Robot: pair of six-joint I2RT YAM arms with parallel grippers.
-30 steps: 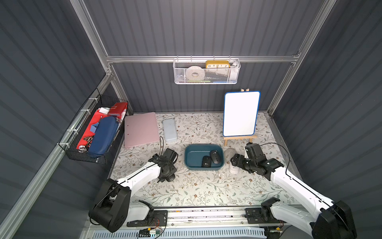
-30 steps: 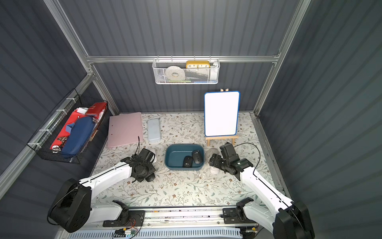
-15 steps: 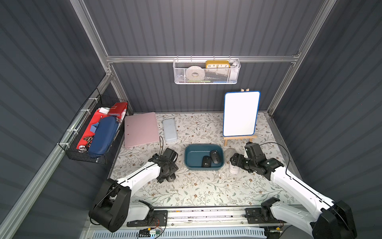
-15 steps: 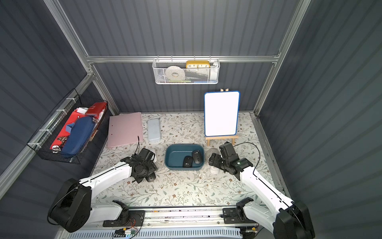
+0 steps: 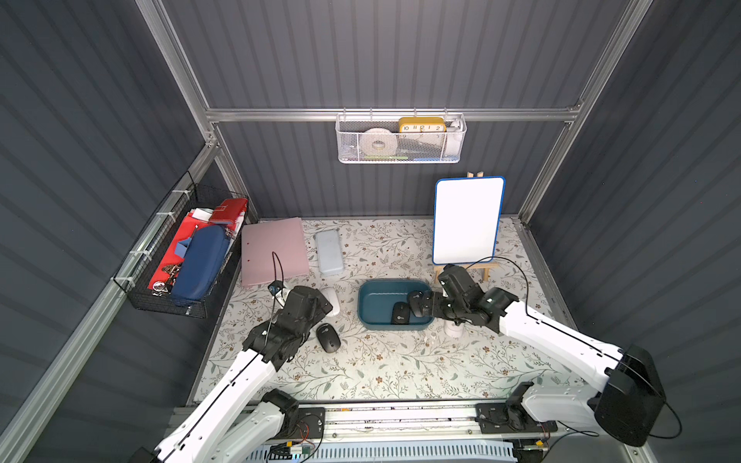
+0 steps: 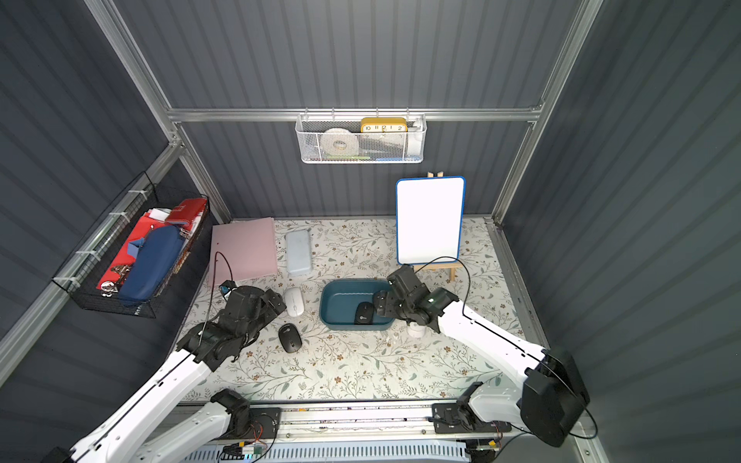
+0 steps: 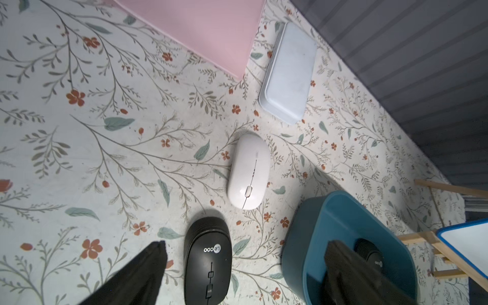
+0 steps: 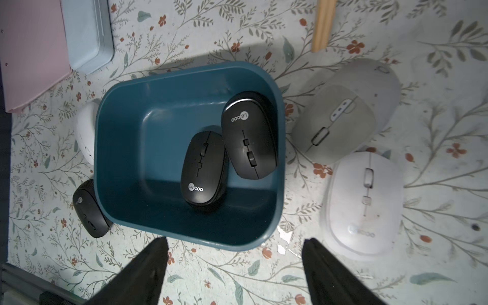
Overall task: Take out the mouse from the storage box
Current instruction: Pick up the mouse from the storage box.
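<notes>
The dark teal storage box (image 5: pixel 373 316) (image 8: pixel 190 233) stands mid-table and holds two black mice, one (image 8: pixel 203 171) beside the other (image 8: pixel 249 134). A third black mouse (image 5: pixel 328 338) (image 7: pixel 208 261) lies on the table left of the box. My left gripper (image 7: pixel 244 249) (image 5: pixel 318 309) hovers over it, open, touching nothing. In the left wrist view one finger overlaps the box. My right gripper (image 8: pixel 236 247) (image 5: pixel 426 306) is open and empty at the box's right end, above its rim.
A white mouse (image 5: pixel 331 300) lies left of the box. A grey mouse (image 8: pixel 335 124) and another white mouse (image 8: pixel 363 203) lie right of it. A pink folder (image 5: pixel 274 250), a pale-blue case (image 5: pixel 329 252) and a whiteboard easel (image 5: pixel 467 220) stand behind.
The left gripper has opened and drawn back, and the black mouse that it covered now lies bare on the table. The right gripper has edged slightly toward the box.
</notes>
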